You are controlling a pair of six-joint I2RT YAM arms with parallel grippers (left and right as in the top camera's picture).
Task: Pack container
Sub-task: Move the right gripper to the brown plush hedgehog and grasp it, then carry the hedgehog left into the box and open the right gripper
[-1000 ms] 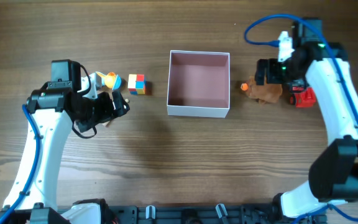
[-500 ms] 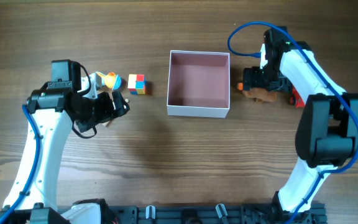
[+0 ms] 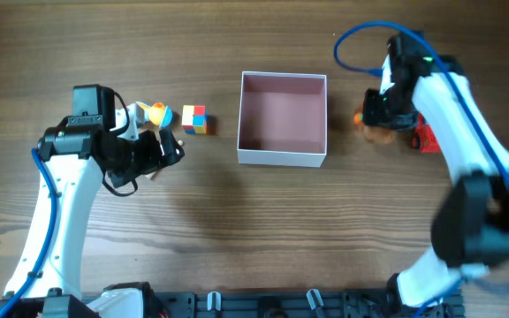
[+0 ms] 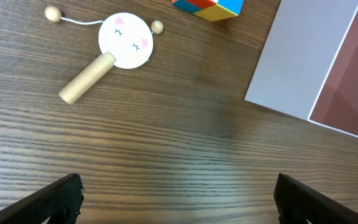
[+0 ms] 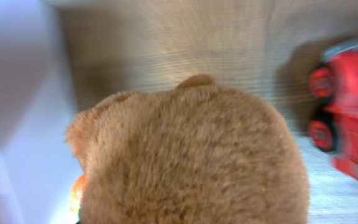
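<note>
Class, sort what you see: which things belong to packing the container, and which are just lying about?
In the job: container, brown plush toy filling the right wrist view.
Lying about, untouched: colour cube, rattle drum, red toy car, yellow-and-blue toy.

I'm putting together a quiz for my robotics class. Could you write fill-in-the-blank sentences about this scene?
1. The container holds ____ toys.
2. In the overhead view, the coloured cube lies on the container's ____ side.
3. The plush toy beside the red car is ____.
4. The left tool is ____.
Missing words: no; left; brown; open.
</note>
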